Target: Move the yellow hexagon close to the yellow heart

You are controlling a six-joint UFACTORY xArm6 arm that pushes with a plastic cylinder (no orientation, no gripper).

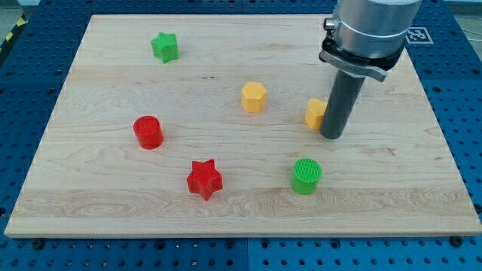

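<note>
Tip position: my tip touches the yellow heart on its right.
Yellow hexagon: left of heart, apart.
Tool state: plain rod, no jaws.

Clearance and obstructions on the wooden board, single view.

The strip of bare wood between the yellow hexagon and the yellow block held no other block. My tip stood just at that block's right, apparently touching it, with the rod hiding its right side so its shape was unclear. Green cylinder sat below the tip, apart. Red star, red cylinder and green star lay well to the view's left.
</note>
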